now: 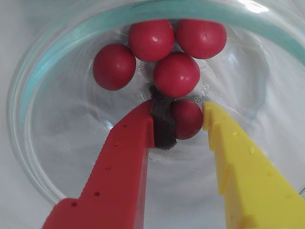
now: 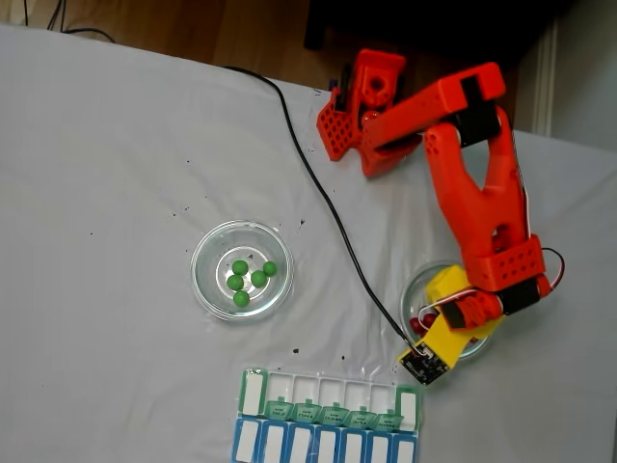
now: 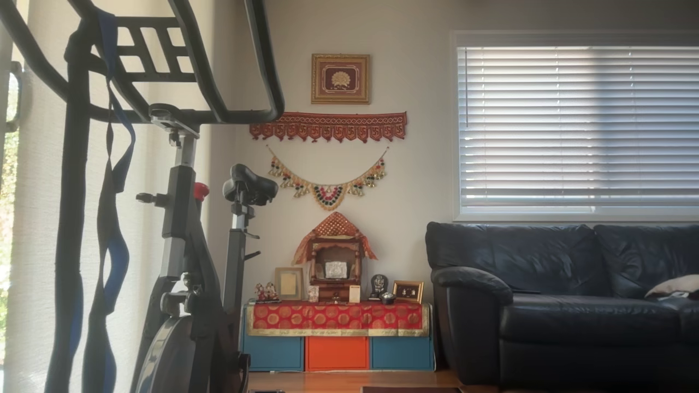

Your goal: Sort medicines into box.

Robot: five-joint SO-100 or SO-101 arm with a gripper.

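A: Item one, the medicines?

B: Five green balls (image 2: 247,280), small, round, glossy, clustered near the centre of the left dish (image 2: 207,289) in the fixed view. Five red balls (image 1: 176,74), same size, glossy, in the right dish (image 1: 43,71). In the wrist view four of them bunch against the far wall, touching one another; the fifth red ball (image 1: 189,119) sits just nearer.

A: Item two, the box?

B: Box (image 2: 333,397), a white row of compartments with green flap lids, at the bottom edge of the fixed view, below and between the dishes. A blue row (image 2: 323,444) adjoins it.

A: Item three, the tool?

B: Gripper (image 1: 178,119), a red finger (image 1: 124,167) on the left and a yellow finger (image 1: 243,167) on the right in the wrist view, lowered inside the right dish. Jaws partly apart, bracketing the fifth ball. A black foam pad (image 1: 163,121) on the red finger touches it; the yellow tip stands at its other side, contact uncertain. Whether it is gripped, I cannot tell.

A: Edges and room?

B: Dish wall curves close behind the four balls. Bare glass lies left and right of the fingers. A black cable (image 2: 318,183) crosses the cloth (image 2: 116,174) between the dishes.
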